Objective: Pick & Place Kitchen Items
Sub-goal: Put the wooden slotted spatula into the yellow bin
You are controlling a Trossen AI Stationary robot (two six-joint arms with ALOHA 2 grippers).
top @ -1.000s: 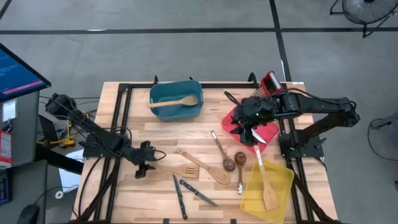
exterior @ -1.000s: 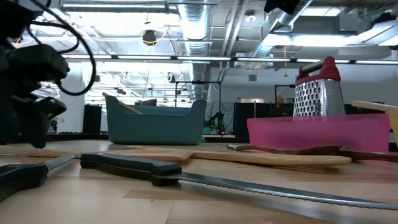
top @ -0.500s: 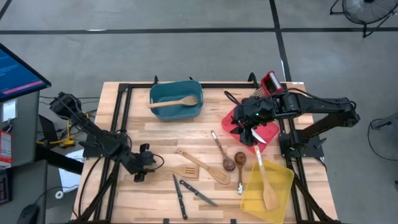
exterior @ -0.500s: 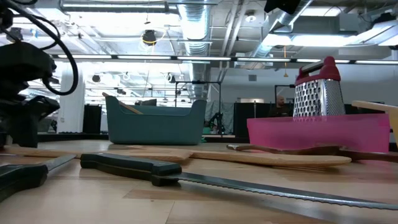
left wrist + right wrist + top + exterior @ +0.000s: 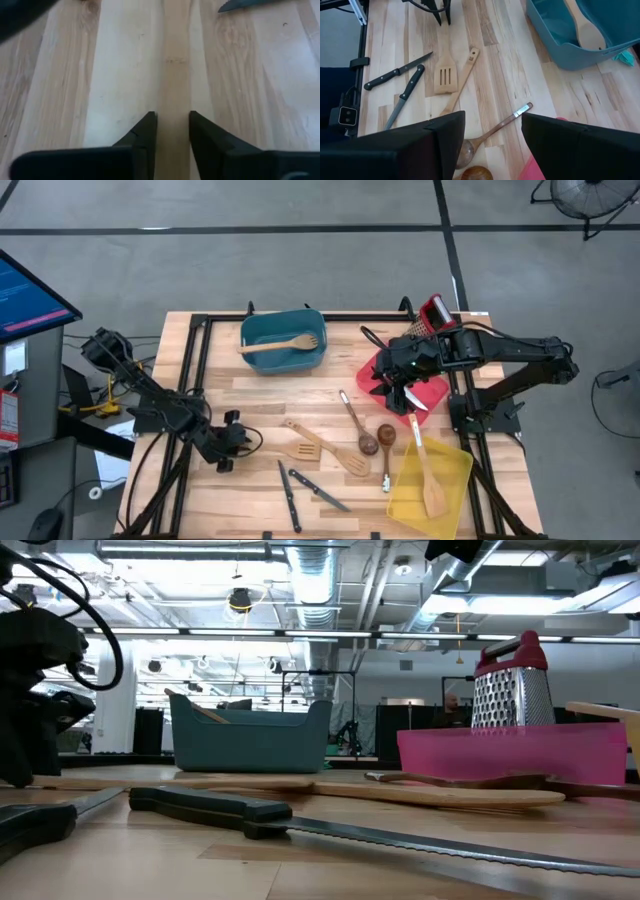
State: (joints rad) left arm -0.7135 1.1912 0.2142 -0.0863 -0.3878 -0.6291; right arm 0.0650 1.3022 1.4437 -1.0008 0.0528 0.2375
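6 utensils lie loose while the left claw closes on the turner's handle

6 kitchen items sit out on the table [image 5: 230, 395], bunched at its front middle: 2 black-handled knives [image 5: 303, 490], a slotted turner [image 5: 304, 456], a plain wooden spatula [image 5: 322, 443] and 2 brown-bowled spoons [image 5: 368, 436]. They lie flat, some touching or crossing, so each probably needs a grip on its handle rather than its head.

The left gripper [image 5: 226, 455] is low over the boards just left of that bunch, near the knife tips, with its fingers around the turner's handle. Its wrist view shows the 2 fingers [image 5: 145, 132] drawn in to a narrow slot with the turner's handle between them — it is closing on it. Closing on the handle makes sense; my guess is that it is narrowing its span to pick the turner up, though the pictures do not settle that.

The right gripper [image 5: 405, 387] hangs above the red bin [image 5: 432, 392], beside the grater [image 5: 435, 313] — fingers half open and empty, looking across at the same utensils. It reads as the waiting arm.

Sorting seems to go by bin: a wooden spoon [image 5: 290, 343] already rests in the teal bin [image 5: 283, 358], and another spatula [image 5: 430, 475] lies in the yellow bin [image 5: 445, 505]. Roughly a quarter looks done.
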